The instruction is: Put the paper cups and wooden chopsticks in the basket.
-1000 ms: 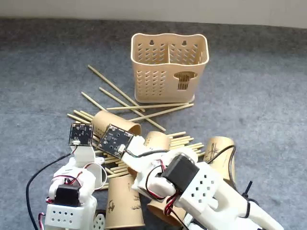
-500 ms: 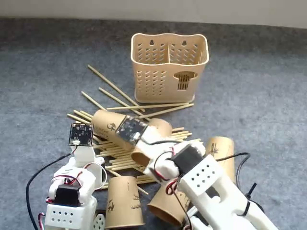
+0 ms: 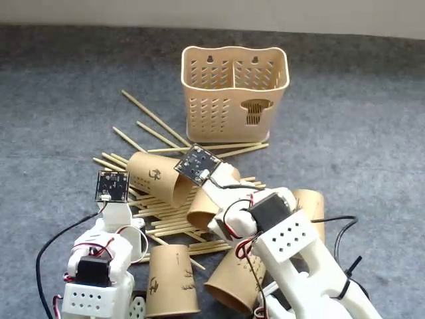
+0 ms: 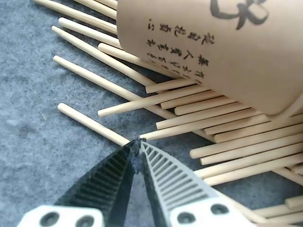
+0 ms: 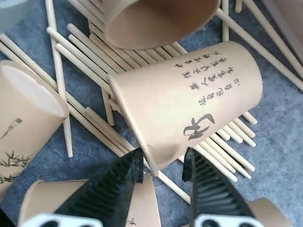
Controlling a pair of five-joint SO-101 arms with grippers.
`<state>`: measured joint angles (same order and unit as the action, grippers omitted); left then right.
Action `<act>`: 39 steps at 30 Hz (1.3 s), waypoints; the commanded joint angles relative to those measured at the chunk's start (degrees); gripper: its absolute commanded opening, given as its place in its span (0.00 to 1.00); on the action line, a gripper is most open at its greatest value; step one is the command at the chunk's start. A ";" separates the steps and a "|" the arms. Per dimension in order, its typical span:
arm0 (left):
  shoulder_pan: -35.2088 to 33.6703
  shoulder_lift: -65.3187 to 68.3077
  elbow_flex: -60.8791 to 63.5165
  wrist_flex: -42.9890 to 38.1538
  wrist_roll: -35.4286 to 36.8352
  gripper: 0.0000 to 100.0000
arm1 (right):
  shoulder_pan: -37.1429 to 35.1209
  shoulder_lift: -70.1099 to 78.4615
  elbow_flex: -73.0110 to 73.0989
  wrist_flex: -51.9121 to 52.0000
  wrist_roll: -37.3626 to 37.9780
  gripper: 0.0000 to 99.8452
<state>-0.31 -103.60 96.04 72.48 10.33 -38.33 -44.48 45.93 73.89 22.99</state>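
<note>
Found left gripper (image 4: 138, 145) with jaws pressed together, tips at the end of one wooden chopstick (image 4: 90, 124) lying on the grey mat (image 4: 28, 118). Found right gripper (image 5: 163, 160) with jaws apart, straddling the rim of a paper cup (image 5: 189, 101) lying on its side across loose chopsticks (image 5: 94, 61). Noted basket (image 3: 234, 100) standing upright beyond the pile. Noted further cups (image 3: 171, 282) lying by the arm bases.

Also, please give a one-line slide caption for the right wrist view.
Open right gripper straddling one end of a paper cup lying sideways on wooden chopsticks, grey cloth beneath.
</note>
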 commanded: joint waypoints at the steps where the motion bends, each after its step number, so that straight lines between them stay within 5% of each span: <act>1: 0.66 -0.40 1.10 -0.53 0.35 0.01 | 2.15 -1.36 -0.48 -4.26 0.88 0.15; 16: 0.66 -0.40 1.10 -0.53 0.35 0.01 | 6.99 -1.36 -0.57 -10.77 1.23 0.15; 27: 0.66 -0.40 1.10 -0.53 0.35 0.01 | 7.16 -13.76 1.01 -3.12 16.62 0.15; 39: 0.66 -0.40 1.10 -0.53 0.35 0.01 | 10.68 -16.40 13.14 -13.93 20.13 0.15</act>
<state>-0.31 -103.60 96.04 72.48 10.33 -28.92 -59.87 58.51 64.48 42.42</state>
